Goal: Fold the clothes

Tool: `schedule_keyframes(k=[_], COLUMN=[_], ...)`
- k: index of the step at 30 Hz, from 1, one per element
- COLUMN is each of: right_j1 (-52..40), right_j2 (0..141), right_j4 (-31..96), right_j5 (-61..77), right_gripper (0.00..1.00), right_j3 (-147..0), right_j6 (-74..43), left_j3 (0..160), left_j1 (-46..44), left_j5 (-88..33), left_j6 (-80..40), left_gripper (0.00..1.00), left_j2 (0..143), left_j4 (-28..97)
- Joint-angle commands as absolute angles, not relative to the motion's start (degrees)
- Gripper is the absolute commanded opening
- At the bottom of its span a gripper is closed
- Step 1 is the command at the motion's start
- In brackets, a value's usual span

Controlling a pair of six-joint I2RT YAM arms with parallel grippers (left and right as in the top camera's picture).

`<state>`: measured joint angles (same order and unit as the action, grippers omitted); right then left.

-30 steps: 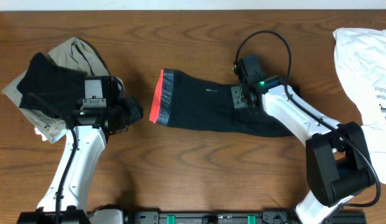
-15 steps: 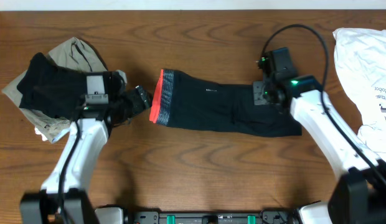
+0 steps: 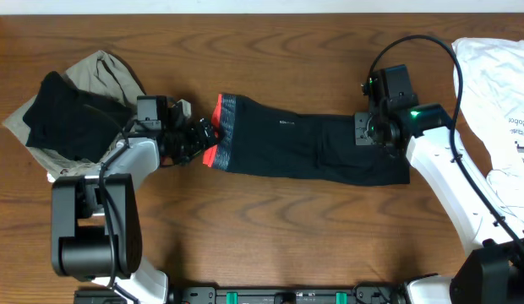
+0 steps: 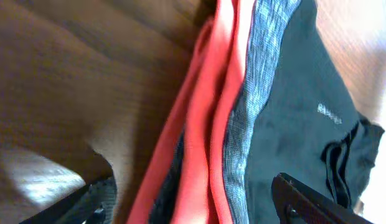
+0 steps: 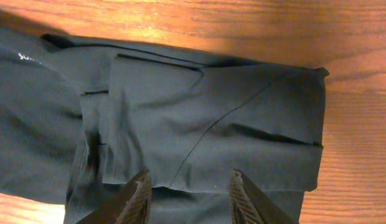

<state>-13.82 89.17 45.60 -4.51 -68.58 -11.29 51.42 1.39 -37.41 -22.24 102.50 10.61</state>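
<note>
The clothes (image 3: 304, 148), a long black garment, lie flat across the middle of the table, with the grey waistband (image 3: 227, 131) and its coral-red edge (image 3: 213, 139) at the left end. My left gripper (image 3: 200, 135) is open at that end. In the left wrist view the red edge (image 4: 202, 124) and the grey band (image 4: 252, 106) run between the gripper's (image 4: 193, 208) widely parted fingers (image 4: 308, 202). My right gripper (image 3: 368, 131) hovers over the right end. It is open (image 5: 190, 199), and folded black fabric (image 5: 211, 124) lies beneath its fingertips (image 5: 141, 194).
A heap of a beige garment (image 3: 106, 72) with a plain black one (image 3: 63, 114) on top lies at the far left, right behind my left arm. A white printed garment (image 3: 494, 93) covers the right edge of the wooden table (image 3: 270, 236).
My left gripper has opened and reached right from the heap to the red-edged waistband. My right gripper has lifted and moved right above the garment to its right end.
</note>
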Motion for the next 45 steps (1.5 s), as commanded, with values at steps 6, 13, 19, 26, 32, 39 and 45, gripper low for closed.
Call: schedule_keyframes(k=[6, 13, 19, 26, 32, 39, 45], right_j1=[-13.41, -13.39, -13.41, -13.41, -13.41, -13.39, -13.41], right_j2=[88.49, 88.49, 88.49, 88.49, 88.49, 88.49, 88.49], right_j4=[45.41, 46.39, 46.26, 46.04, 46.30, 46.30, 46.00], right_j5=[-4.73, -4.75, -4.73, -4.71, -4.71, -4.73, -4.73], right_gripper=[0.40, 0.40, 0.40, 0.40, 0.40, 0.41, 0.41], right_j3=[-69.36, -69.34, -69.32, -69.32, -69.32, -69.32, -69.32], right_j6=[-10.66, -10.63, -10.63, -10.63, -10.66, -10.63, -10.63], left_j3=[50.81, 50.81, 50.81, 50.81, 50.81, 50.81, 50.78], left_j1=[1.28, 3.90, 6.96, 4.43, -0.10, -2.20, -2.17], left_j5=[-39.62, -37.89, -38.00, -41.17, -41.12, -32.82, -25.74], left_j6=[-22.55, -32.40, -41.39, -46.74, -48.86, -52.47, -54.17], left_gripper=[0.80, 0.98, 0.98, 0.98, 0.98, 0.98, 0.98], left_j2=[105.54, 105.51, 105.51, 105.54, 105.56, 105.56, 105.56], left_j4=[19.90, 23.38, 33.69, 33.69, 26.30, 22.96, 19.73])
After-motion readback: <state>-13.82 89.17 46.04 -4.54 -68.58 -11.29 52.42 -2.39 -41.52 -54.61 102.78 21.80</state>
